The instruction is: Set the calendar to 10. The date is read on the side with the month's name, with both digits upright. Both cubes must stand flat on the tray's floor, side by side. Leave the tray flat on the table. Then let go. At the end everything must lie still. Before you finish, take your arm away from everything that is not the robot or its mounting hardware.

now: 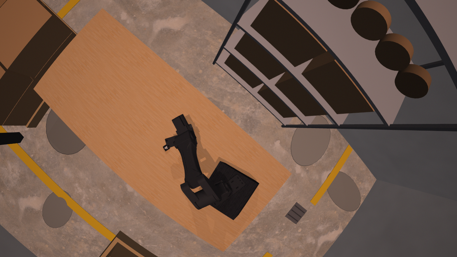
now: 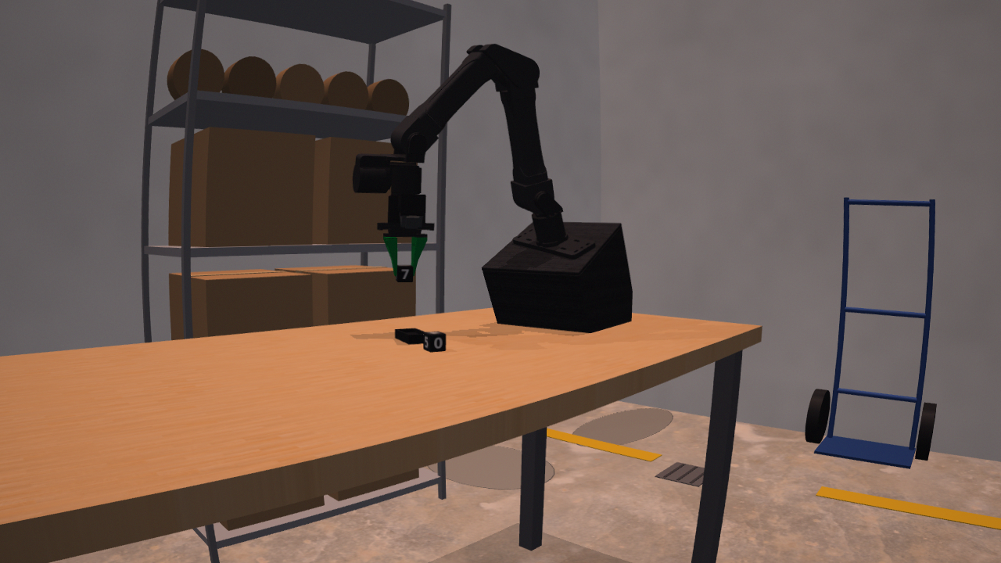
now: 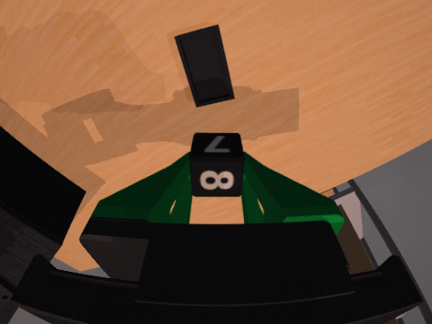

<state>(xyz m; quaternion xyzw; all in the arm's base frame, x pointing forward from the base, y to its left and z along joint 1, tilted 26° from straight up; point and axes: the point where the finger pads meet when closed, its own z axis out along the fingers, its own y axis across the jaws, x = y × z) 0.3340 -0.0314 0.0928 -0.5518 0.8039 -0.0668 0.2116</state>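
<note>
My gripper (image 2: 404, 269) with green fingers is shut on a black number cube (image 3: 216, 165) and holds it well above the table. The cube shows a 7 in the exterior view (image 2: 404, 274) and an 8 and a 7 in the wrist view. The black calendar tray (image 3: 204, 65) lies flat on the table below, a little ahead of the cube; it also shows in the exterior view (image 2: 408, 335).
The arm's black base block (image 2: 560, 280) stands on the table to the right of the tray. A metal shelf with boxes (image 2: 280, 188) stands behind the table. A blue hand truck (image 2: 874, 335) stands on the floor at the right.
</note>
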